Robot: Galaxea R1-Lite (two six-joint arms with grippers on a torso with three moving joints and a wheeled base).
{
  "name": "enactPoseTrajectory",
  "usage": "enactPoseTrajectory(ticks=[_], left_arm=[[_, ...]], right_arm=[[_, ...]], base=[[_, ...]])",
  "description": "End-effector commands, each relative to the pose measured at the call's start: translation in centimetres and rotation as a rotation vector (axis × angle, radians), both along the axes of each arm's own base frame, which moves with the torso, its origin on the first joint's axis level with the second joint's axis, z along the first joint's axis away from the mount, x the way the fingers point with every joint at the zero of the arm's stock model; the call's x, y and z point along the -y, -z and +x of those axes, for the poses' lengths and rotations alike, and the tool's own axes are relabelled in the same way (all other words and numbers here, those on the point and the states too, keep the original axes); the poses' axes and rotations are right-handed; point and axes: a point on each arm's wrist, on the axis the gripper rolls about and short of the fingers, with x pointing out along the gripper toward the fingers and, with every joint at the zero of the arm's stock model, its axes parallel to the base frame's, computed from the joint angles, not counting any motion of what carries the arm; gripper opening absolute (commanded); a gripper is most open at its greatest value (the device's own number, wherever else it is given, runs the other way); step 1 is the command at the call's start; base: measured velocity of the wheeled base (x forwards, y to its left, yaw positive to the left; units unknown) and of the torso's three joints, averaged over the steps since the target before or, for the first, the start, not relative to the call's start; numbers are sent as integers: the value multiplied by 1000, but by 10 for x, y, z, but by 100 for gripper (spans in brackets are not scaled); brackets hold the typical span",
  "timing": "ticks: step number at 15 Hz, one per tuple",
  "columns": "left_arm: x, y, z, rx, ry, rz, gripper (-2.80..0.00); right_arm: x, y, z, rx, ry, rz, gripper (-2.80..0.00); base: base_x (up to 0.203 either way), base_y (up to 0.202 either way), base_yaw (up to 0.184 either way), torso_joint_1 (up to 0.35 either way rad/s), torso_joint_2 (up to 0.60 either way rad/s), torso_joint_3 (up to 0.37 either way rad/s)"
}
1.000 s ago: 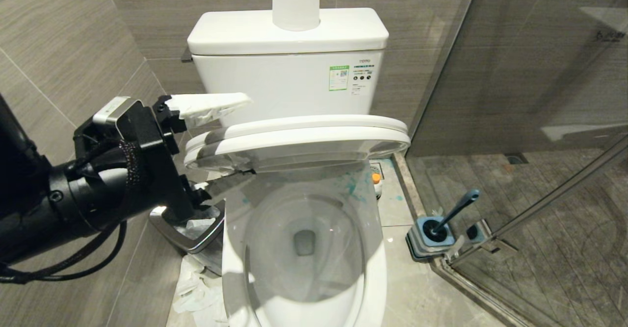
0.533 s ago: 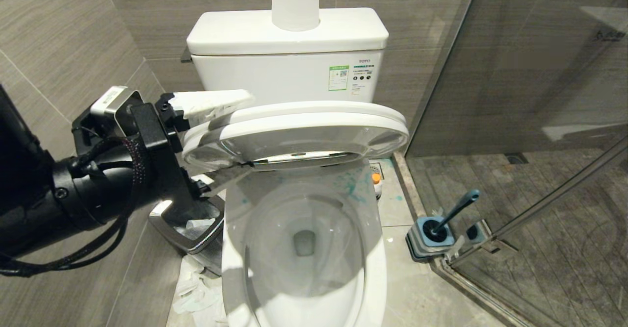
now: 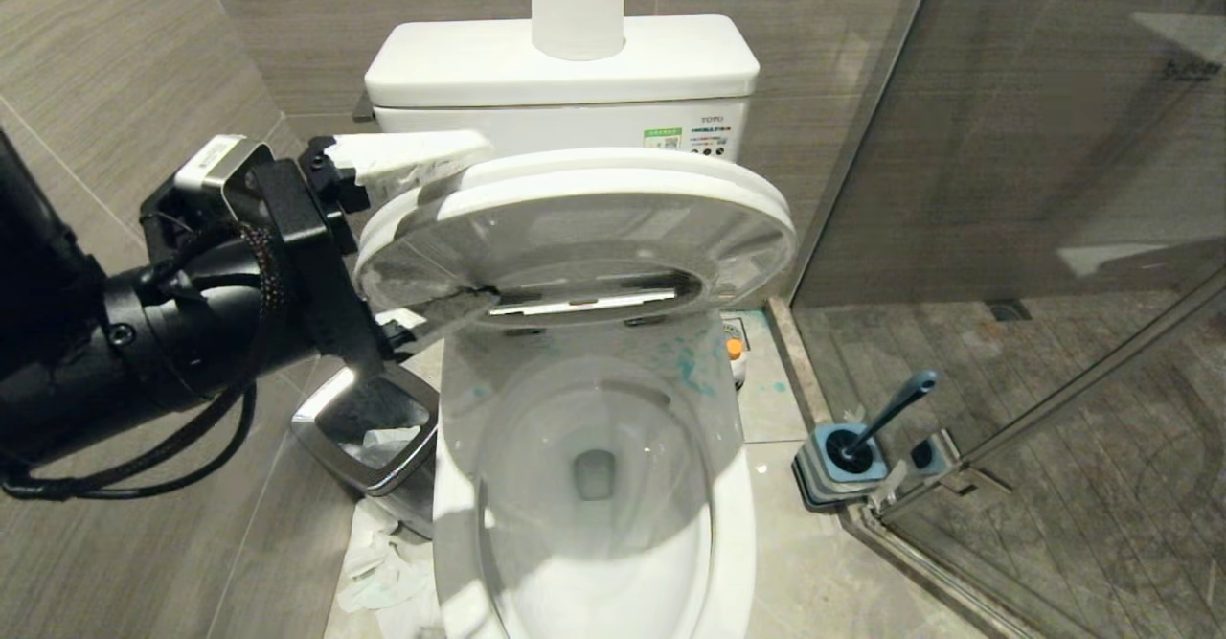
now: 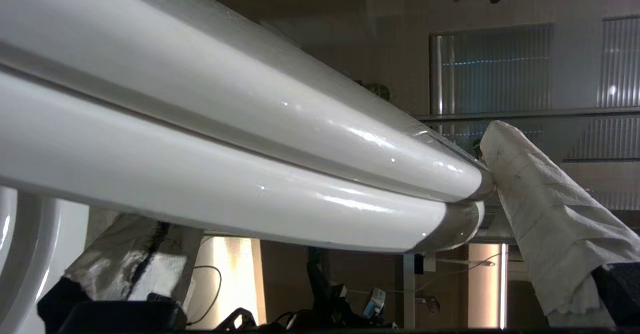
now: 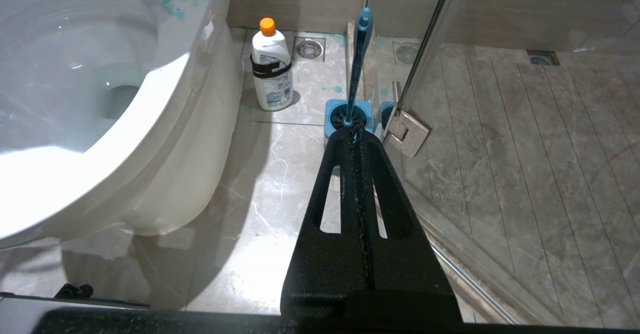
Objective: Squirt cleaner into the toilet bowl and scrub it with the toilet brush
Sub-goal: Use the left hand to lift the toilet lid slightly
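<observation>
A: Where is the left gripper [image 3: 407,237] seen?
B: It is placed at the left edge of the raised white plastic seat and lid [image 3: 575,227], its paper-wrapped fingers [image 3: 402,155] spread wide with one above the lid's edge and one beneath the seat. The seat and lid are held tilted up over the large glossy white ceramic toilet bowl [image 3: 594,486].

A: And the right gripper [image 5: 356,138]?
B: Its black fingers are pressed together with nothing between them, and it is kept low, to the right of the bowl.

A: What is noted on the bowl?
B: Teal-blue splashes are seen on its flat rear rim.

A: Where is the cleaner located?
B: The small white plastic bottle with an orange cap [image 5: 271,66] is stood upright on the floor, just right of the bowl's rear.

A: The brush?
B: The slim blue-grey toilet brush [image 3: 886,416] is left in its square blue-grey holder [image 3: 843,467], right of the bowl, beside the glass shower partition [image 3: 1034,141]. A square-rimmed steel waste bin [image 3: 369,428] is set left of the bowl
</observation>
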Motion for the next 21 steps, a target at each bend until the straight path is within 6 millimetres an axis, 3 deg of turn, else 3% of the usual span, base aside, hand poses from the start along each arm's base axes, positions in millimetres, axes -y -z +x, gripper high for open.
enactPoseTrajectory(ticks=[1, 8, 21], left_arm=[[1, -10, 3, 34, 4, -14, 0], [1, -20, 0, 66, 7, -21, 0], [8, -29, 12, 181, -15, 29, 0]], right_arm=[[0, 0, 0, -1, -2, -1, -280], [0, 0, 0, -1, -2, -1, -280], [0, 0, 0, 1, -2, -1, -280]], base=[[0, 0, 0, 0, 0, 0], [0, 0, 0, 0, 0, 0], [0, 0, 0, 0, 0, 0]])
